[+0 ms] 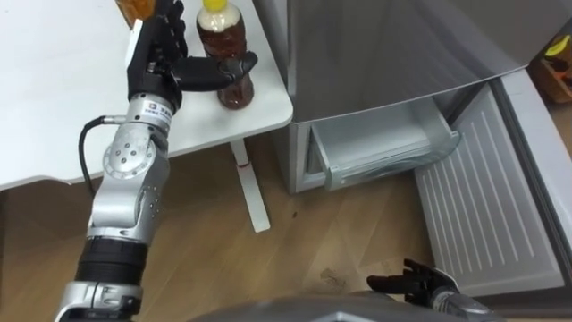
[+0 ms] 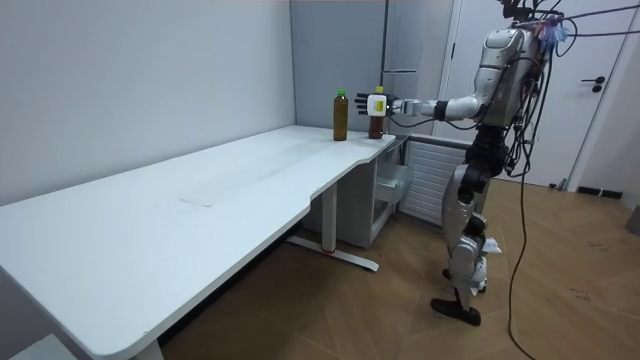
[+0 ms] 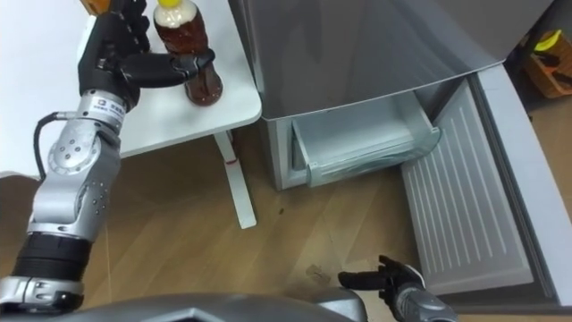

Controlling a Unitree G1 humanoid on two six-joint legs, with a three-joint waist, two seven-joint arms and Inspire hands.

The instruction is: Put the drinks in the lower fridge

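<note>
Two hands, two drink bottles, one open fridge door, one drawer.

Nearest: right hand [image 1: 413, 284], low above the wooden floor [image 1: 268, 259], fingers loosely spread, holding nothing.

Beyond it: lower fridge door [image 1: 483, 206] swung wide open, ribbed pale inner face showing. Behind the door, one translucent drawer [image 1: 384, 148] pulled partway out of the grey fridge [image 1: 393, 45].

Farther: left hand [image 1: 161, 54] raised over the corner of the white counter [image 1: 54, 107]. Fingers straight and level, thumb stretched across the front of the yellow-capped bottle [image 1: 231, 40], not closed round it.

Yellow-capped bottle: upright near the counter corner next to the fridge. Clear plastic, brown liquid filled almost to the neck, pale band under the cap, waisted lower body.

Farthest: green-capped bottle [image 2: 340, 115], lighter amber, upright just beside the first on the same counter.

Both drinks on the counter, outside the fridge.
</note>
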